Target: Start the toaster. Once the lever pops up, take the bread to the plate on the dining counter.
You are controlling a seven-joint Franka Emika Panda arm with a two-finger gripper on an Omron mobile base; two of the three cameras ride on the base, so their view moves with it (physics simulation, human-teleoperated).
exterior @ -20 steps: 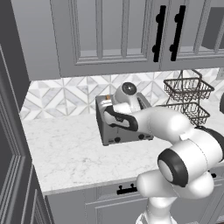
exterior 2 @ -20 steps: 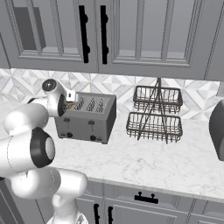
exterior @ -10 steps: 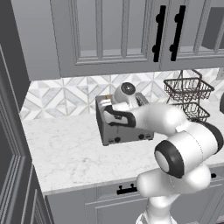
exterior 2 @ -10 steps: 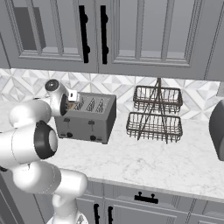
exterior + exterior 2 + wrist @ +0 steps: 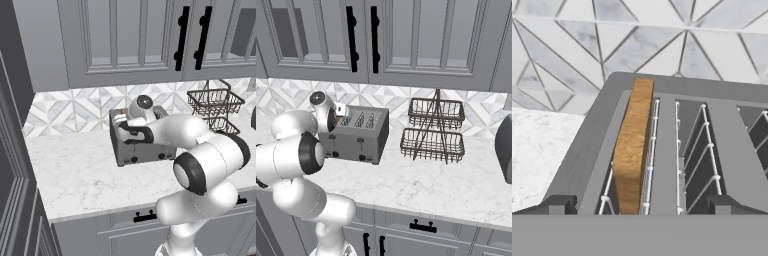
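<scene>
Toaster [image 5: 142,145]: grey box on the marble counter [image 5: 75,175], near the tiled back wall, left of a two-tier wire basket [image 5: 433,131]. Two dark levers and small knobs show on its front in the right base view.

Bread [image 5: 632,150]: upright in the leftmost slot, its brown top edge standing above the slot rim. In the hand view it lies just left of centre, between the two tips.

Gripper [image 5: 639,206]: above the near left end of the toaster, pointing down at the slots. The two dark tips sit wide apart, one on each side of the bread's slot and the one beside it; nothing is between them yet.

Arm: reaches from the base across the counter to the toaster's left end; in the left base view the hand covers the front left corner.

Step in hand: judged as lining up to push the left lever down and start the toaster. The lever looks to be up; the right base view shows that side.

Next move: calls for pressing the lever down, so that the bread sinks into the slot.

Risk: a tip catching the slot rim, or a skewed pull jamming the slice.

Plate: yet to be reached.
</scene>
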